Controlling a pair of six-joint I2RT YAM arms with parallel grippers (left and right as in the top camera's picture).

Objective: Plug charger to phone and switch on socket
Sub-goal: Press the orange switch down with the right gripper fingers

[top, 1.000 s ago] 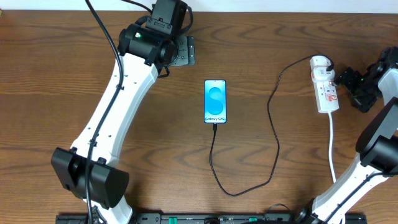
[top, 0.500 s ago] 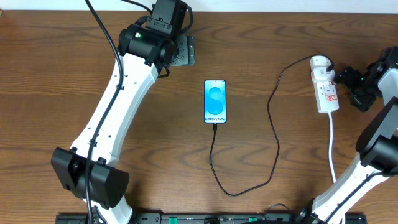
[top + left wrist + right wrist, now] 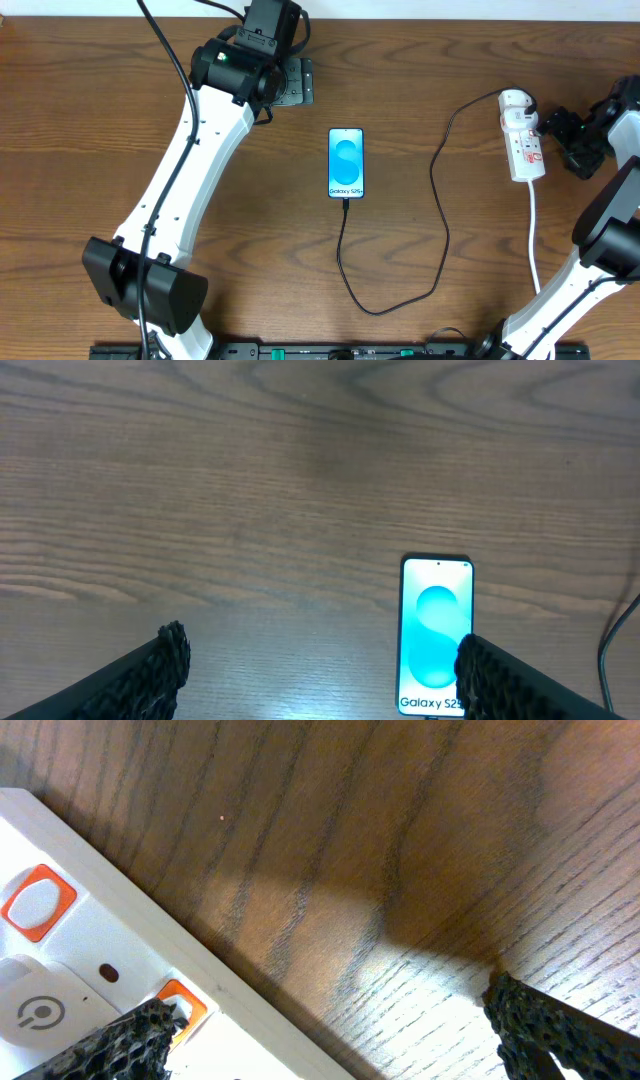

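My right tool [image 3: 340, 1035] stands wide and empty just beside the socket [image 3: 524, 150], at its right edge. My left tool [image 3: 325, 680], also wide and empty, hovers over the tabletop [image 3: 100, 120] near the phone's [image 3: 346, 163] top end. The phone lies mid-tabletop, the charger [image 3: 440, 200] looping from its lower end to the white adapter [image 3: 514, 100] on the socket.

The left arm [image 3: 190, 170] and right arm [image 3: 615, 200] wear glossy white shells between bulky matte black joint housings [image 3: 140, 285]. A thin black cable [image 3: 168, 45] runs along the left one, near a small green light [image 3: 222, 57]. The left claw [image 3: 322, 650] has black honeycomb-textured fingers [image 3: 150, 680].
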